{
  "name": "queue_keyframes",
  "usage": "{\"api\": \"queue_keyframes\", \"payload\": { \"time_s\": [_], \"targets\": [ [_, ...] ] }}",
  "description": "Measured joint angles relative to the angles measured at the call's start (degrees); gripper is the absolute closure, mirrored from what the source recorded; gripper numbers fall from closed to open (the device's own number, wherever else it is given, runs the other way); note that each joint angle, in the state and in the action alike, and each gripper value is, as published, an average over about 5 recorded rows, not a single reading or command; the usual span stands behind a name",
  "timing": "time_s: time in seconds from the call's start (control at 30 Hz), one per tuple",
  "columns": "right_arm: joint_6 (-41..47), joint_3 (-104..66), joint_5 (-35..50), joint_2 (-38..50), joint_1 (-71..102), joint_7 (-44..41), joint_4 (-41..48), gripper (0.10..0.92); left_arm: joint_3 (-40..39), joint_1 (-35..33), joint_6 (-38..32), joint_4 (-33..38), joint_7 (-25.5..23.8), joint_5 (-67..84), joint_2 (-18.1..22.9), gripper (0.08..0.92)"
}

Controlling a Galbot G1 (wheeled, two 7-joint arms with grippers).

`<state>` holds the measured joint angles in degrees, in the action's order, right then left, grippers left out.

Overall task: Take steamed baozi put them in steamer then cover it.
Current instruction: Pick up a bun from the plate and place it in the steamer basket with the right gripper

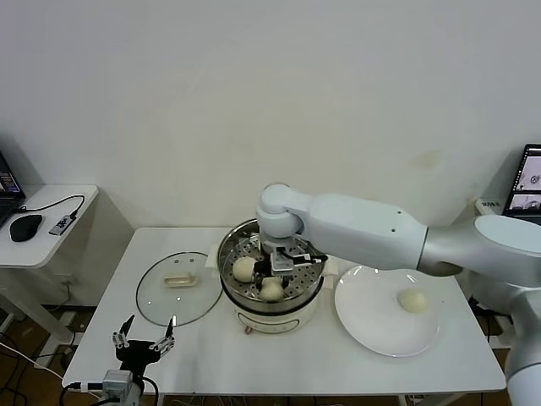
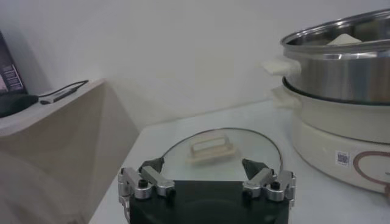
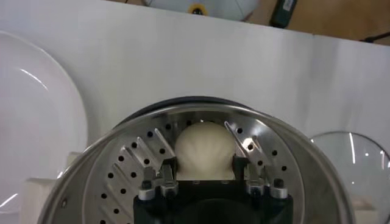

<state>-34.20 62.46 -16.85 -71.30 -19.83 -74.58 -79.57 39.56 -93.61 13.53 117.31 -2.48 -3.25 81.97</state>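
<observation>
Your left gripper (image 1: pixel 144 342) idles open at near table edge. Right gripper (image 3: pixel 204 173) inside steamer (image 1: pixel 270 292), fingers around baozi (image 3: pixel 204 152), not yet released. Two buns sit in basket, one waits on plate (image 1: pixel 372 330). Cover (image 1: pixel 177 288) lies beside steamer; covering remains.

Steamer (image 1: pixel 270 292) mouth largely blocked from above by the right pincer (image 1: pixel 283 260) and its arm, two baozi (image 1: pixel 244 269) (image 1: pixel 271 290) on the perforated floor filling the near-left part. Bare tabletop (image 1: pixel 211 355) along the front edge, between the glass cover (image 1: pixel 177 288) at left and the white plate (image 1: pixel 372 334) at right. Left pincer (image 1: pixel 144 342) open at the front-left corner, just before the cover.
</observation>
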Motion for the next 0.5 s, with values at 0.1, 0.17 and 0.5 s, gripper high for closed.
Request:
{"api": "queue_keyframes", "payload": {
  "time_s": [0.1, 0.17, 0.5],
  "targets": [
    [0.40, -0.02, -0.09, 0.22, 0.01, 0.23, -0.25, 0.442, -0.06, -0.02, -0.02, -0.03, 0.00, 0.00, 0.08, 0.177],
    [0.76, -0.02, -0.06, 0.48, -0.07, 0.35, -0.50, 0.405, -0.08, -0.05, -0.03, -0.08, 0.00, -0.01, 0.09, 0.177],
    [3.73, -1.68, 1.99, 2.68, -1.83, 0.52, -1.93, 0.205, -0.17, 0.24, 0.00, -0.19, -0.16, -0.04, 0.04, 0.177]
  ]
}}
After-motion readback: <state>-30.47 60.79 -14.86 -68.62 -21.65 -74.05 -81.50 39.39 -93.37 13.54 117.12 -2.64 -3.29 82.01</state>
